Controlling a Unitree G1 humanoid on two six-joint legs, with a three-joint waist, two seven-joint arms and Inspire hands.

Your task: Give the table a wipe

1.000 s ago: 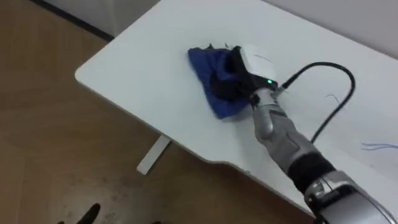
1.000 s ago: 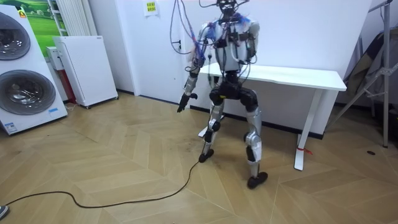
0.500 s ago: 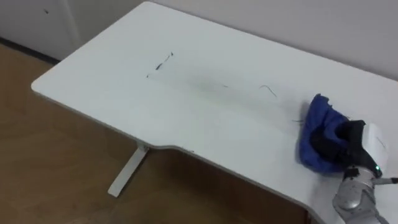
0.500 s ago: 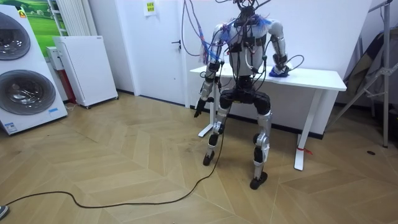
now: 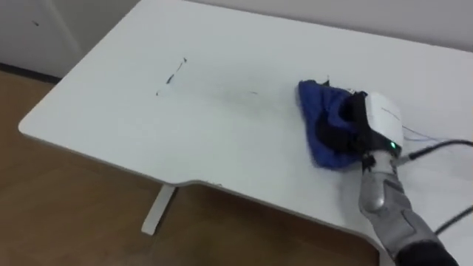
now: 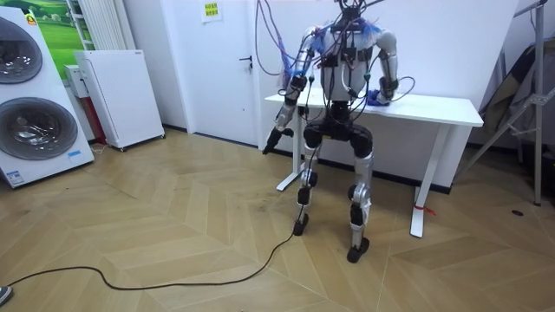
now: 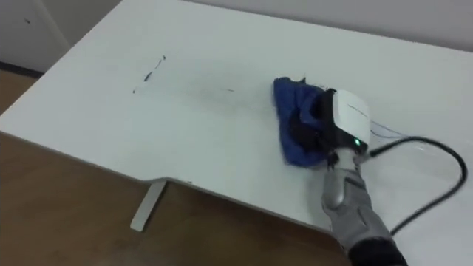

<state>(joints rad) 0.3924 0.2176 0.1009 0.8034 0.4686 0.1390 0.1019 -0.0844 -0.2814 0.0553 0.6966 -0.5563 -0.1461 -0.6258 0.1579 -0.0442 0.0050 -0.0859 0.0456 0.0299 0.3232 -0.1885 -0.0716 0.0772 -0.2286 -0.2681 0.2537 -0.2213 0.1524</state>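
Observation:
A bunched blue cloth lies on the white table, right of the middle and about midway between the front and back edges. My right hand rests on the cloth's right side, its dark fingers curled into the fabric. The same cloth and right hand show in the right eye view. Dark pen marks sit on the tabletop to the cloth's left, and thin blue scribbles to its right. In the room view I stand at the table's front, the right hand on top, the left hand hanging beside the table's end.
The table's front edge runs below the cloth, with a white leg under it over wooden floor. Washing machines and a white cabinet stand at the room view's left. A folded stand leans at its right.
My right hand slid the cloth from the table's left end far to the right, then back left toward the middle. I turned and stepped squarer to the table; the eye view shifted.

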